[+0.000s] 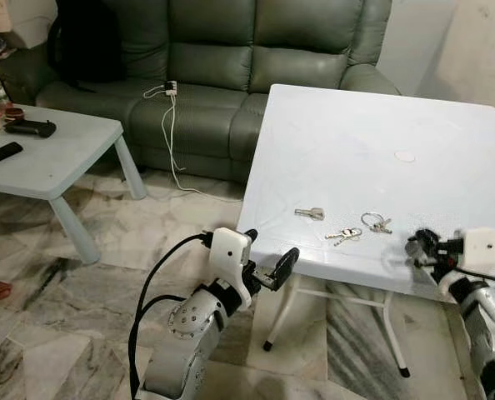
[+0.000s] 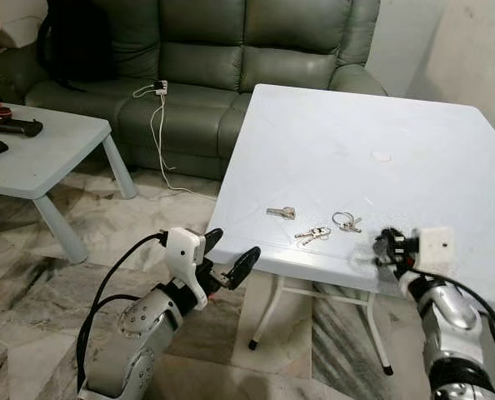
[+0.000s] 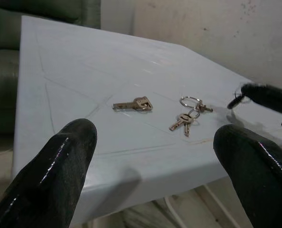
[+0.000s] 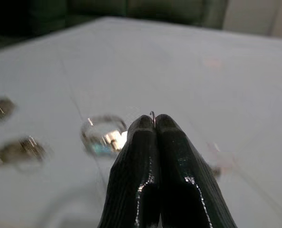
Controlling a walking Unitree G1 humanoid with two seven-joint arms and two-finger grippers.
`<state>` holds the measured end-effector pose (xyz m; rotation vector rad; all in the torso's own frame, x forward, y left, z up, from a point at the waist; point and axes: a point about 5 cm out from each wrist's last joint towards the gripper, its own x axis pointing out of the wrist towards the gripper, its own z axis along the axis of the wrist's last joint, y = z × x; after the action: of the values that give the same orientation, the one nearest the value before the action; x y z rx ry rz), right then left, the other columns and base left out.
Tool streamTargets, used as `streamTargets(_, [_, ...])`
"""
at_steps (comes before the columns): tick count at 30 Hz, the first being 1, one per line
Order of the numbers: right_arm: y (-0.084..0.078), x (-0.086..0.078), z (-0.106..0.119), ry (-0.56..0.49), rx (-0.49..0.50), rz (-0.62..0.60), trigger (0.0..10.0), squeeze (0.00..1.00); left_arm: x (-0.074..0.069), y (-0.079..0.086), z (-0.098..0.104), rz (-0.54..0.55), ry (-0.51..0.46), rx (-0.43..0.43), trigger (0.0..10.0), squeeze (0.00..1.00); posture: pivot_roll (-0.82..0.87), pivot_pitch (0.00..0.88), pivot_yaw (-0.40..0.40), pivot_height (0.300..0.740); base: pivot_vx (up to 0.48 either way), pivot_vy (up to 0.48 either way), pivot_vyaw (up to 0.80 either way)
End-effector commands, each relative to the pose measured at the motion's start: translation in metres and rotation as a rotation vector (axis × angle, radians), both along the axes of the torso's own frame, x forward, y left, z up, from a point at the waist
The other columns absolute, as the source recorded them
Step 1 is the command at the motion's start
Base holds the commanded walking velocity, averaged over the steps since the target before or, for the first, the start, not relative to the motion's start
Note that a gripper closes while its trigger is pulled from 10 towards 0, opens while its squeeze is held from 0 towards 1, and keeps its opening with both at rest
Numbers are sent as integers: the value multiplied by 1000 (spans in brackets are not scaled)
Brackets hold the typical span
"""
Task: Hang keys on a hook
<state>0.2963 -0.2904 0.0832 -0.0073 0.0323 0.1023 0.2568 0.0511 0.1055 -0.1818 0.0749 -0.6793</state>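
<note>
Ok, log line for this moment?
right gripper: fingers pinch thin wire ring | left gripper: open at table edge | three key sets on table

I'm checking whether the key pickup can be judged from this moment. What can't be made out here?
- Hook: no view lets me identify one.
- Right claw: fingers pressed shut around a thin wire loop; what hangs from it is hidden behind the fingers.
- Key ring on the white table: blurred in the right wrist view.
- Right claw in the eye views: motion-blurred.
</note>
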Motion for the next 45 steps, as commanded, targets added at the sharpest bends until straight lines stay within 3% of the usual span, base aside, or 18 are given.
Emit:
streamTargets(1, [0, 4, 8, -31, 1, 8, 0, 0, 2, -4, 4, -9, -12, -7, 10000, 0, -51, 21, -73, 740, 0, 0, 0])
streamTargets(13, [10, 12, 20, -80, 43, 39, 0, 0, 3, -6, 6, -2, -16, -13, 10000, 0, -45, 0, -83, 740, 0, 0, 0])
streamTargets(22, [31, 28, 58, -235, 113, 50, 0, 0, 15, 5, 9, 89, -37, -8, 10000, 0, -40, 0, -80, 740, 0, 0, 0])
streamTargets(23, [38, 30, 62, -250, 120, 56, 6118, 0, 20, 11, 12, 131, -49, 0, 10000, 0, -39, 0, -80, 740, 0, 0, 0])
streamTargets(24, [38, 30, 62, -250, 120, 56, 6118, 0, 20, 11, 12, 131, -49, 0, 10000, 0, -39, 0, -80, 740, 0, 0, 0])
streamTargets(25, [46, 31, 66, -265, 129, 62, 10000, 0, 27, 19, 14, 183, -51, -11, 10000, 0, -37, 0, -81, 740, 0, 0, 0])
streamTargets(31, [65, 32, 77, -324, 159, 50, 10000, 0, 45, 45, 25, 323, -83, -22, 10000, 0, -29, 0, -84, 740, 0, 0, 0])
streamTargets(34, [76, 34, 85, -345, 163, 25, 10000, 0, 58, 67, 36, 428, -114, -38, 10000, 0, -26, 0, -80, 740, 0, 0, 0])
streamTargets(41, [89, 32, 89, -355, 136, 15, 10000, 0, 67, 89, 46, 529, -147, -67, 10000, 0, -23, 0, -74, 740, 0, 0, 0])
streamTargets(45, [94, 32, 81, -308, 80, -2, 10000, 0, 69, 102, 49, 604, -158, -91, 10000, 0, -20, 0, -67, 740, 0, 0, 0])
